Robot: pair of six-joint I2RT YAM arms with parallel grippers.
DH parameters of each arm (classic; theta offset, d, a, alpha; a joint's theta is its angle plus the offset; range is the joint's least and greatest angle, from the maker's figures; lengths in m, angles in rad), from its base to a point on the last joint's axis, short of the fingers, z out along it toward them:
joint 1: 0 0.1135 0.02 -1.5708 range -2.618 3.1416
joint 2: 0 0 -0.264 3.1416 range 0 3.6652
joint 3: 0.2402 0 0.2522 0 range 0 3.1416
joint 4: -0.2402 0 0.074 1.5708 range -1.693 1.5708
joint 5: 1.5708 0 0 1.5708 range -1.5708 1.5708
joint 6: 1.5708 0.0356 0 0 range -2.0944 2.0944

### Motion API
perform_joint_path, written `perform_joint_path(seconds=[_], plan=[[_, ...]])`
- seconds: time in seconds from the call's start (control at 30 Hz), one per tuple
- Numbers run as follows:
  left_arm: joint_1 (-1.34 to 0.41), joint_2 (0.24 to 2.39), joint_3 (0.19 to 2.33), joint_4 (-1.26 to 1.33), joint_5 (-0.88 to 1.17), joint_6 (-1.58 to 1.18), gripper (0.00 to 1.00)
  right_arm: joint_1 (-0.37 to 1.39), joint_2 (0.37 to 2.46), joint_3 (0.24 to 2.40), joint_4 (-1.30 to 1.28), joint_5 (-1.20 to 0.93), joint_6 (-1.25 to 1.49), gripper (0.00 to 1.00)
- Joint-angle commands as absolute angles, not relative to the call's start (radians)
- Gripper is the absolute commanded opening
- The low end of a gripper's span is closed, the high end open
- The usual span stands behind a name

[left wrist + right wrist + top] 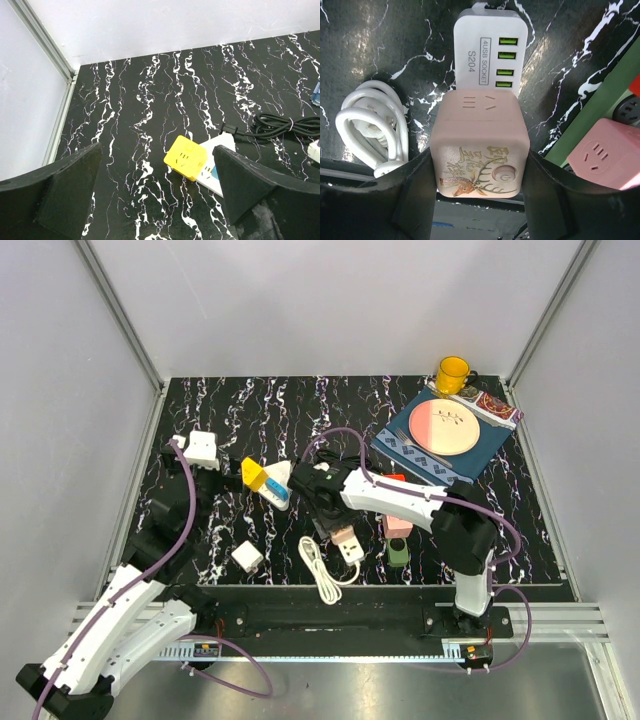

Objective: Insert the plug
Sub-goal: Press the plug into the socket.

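A: Holding anything at right?
B: Pinches the pink cube adapter (479, 145) on 2 sides with the right gripper (480, 180), half closed — beside the white cable coil (367, 125). Shows the left gripper (157, 195) splayed wide, empty.

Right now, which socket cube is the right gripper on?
The deer-print pink cube, joined to the white USB block: the right gripper is closed on its sides. The plain pink cube and the yellow cube sit untouched.

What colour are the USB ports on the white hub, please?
The USB ports are green; right wrist view.
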State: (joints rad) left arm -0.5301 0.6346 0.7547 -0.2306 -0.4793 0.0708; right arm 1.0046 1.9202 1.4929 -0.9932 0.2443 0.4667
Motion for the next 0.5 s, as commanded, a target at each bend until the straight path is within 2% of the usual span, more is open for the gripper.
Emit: perform_joint_path(seconds=[0.0,0.37,0.4,0.47], plan=[[-0.532,0.626,0.744,-0.178,-0.517,0.092,0.99,0.942,2.056,1.463,-0.905,0.262,0.396,0.0],[-0.526,0.624,0.732,-0.166,-0.509,0.097,0.99,0.798,2.14,1.684,-0.813,0.258,0.246,0.02],[-0.526,0.629,0.73,-0.166,-0.505,0.097,0.99,0.796,2.143,1.698,-0.811,0.256,0.232,0.14],[-0.526,0.638,0.733,-0.176,-0.494,0.091,0.99,0.796,2.132,1.724,-0.811,0.244,0.227,0.26]])
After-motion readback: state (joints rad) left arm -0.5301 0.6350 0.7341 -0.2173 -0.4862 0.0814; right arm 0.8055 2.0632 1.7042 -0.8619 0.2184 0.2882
